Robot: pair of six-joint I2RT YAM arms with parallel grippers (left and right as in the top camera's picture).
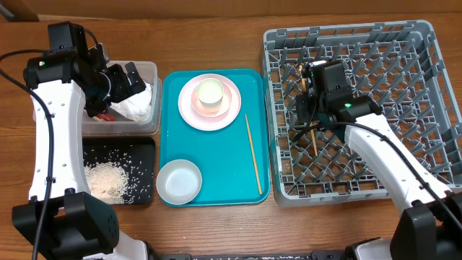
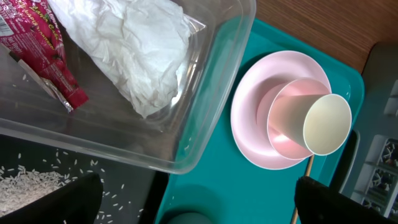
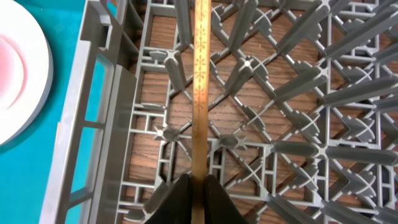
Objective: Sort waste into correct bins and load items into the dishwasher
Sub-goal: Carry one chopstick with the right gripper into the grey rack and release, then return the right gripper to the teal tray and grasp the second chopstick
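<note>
My right gripper (image 1: 312, 121) hangs over the left part of the grey dish rack (image 1: 436, 87), shut on a wooden chopstick (image 3: 199, 93). The stick lies lengthwise above the rack's pegs (image 3: 280, 81). A second chopstick (image 1: 253, 153) lies on the teal tray (image 1: 170, 137). On the pale pink plate (image 1: 189, 115) sits a pinkish bowl (image 2: 283, 127) with a white cup (image 2: 326, 123) in it. A white-grey bowl (image 1: 179, 181) rests at the tray's front left. My left gripper (image 1: 123, 79) is open above the clear tub (image 1: 150, 68), which holds the crumpled napkin (image 2: 134, 46) and the red wrapper (image 2: 43, 46). Rice (image 1: 107, 178) lies in the black tray (image 1: 148, 170).
Tub and black tray stand one behind the other left of the teal tray, and the rack stands right of it. Bare wooden table (image 1: 216, 36) runs along the back. In the left wrist view loose rice grains (image 2: 68, 167) are scattered across the black tray.
</note>
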